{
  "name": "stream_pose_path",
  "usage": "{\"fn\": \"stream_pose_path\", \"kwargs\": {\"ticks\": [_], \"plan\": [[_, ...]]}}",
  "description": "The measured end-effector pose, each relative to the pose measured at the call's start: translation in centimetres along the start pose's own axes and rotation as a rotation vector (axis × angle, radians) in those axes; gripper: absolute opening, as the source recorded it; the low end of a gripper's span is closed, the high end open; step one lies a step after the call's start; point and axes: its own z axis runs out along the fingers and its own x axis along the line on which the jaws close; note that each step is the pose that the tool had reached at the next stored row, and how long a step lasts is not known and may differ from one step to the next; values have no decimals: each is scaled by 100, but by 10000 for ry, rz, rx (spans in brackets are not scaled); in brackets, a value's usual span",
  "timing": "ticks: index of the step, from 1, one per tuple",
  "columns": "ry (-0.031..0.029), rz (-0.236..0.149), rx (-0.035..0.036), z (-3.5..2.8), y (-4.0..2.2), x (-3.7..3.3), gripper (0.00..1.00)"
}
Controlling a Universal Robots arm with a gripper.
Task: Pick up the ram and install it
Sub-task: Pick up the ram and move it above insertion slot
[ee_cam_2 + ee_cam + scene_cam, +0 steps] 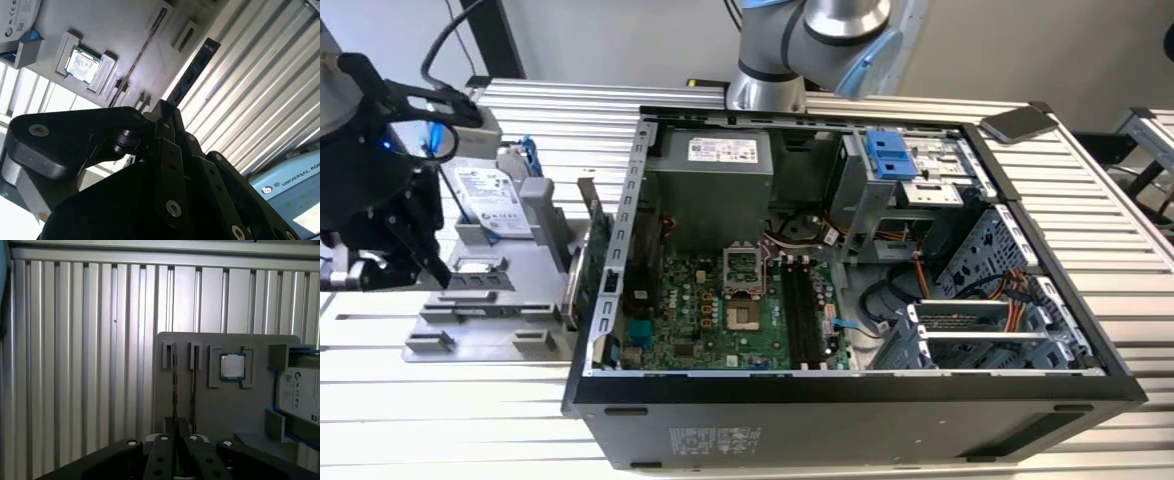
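At the grey parts holder (230, 410), the gripper (165, 107) is pinching the ram (194, 73) between narrow jaws, seemingly mid pick-up, and installing is calling for edge-on alignment with a black board slot (803, 312).

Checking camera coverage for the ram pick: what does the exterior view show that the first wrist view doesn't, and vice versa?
Exterior view adds: the open computer case, its green board with long black slots, and the arm's base.
First wrist view adds: the ram seen edge-on, clear of the grey fixture, leading straight to the gripper.
Both: the fixture, the processor chip, the hard drive, the ribbed table and the gripper.
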Motion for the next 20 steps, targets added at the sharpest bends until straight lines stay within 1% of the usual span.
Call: {"fn": "stream_pose_path", "kwargs": {"ticks": [20], "plan": [[0, 0, 0, -906, 8, -21, 0]]}}
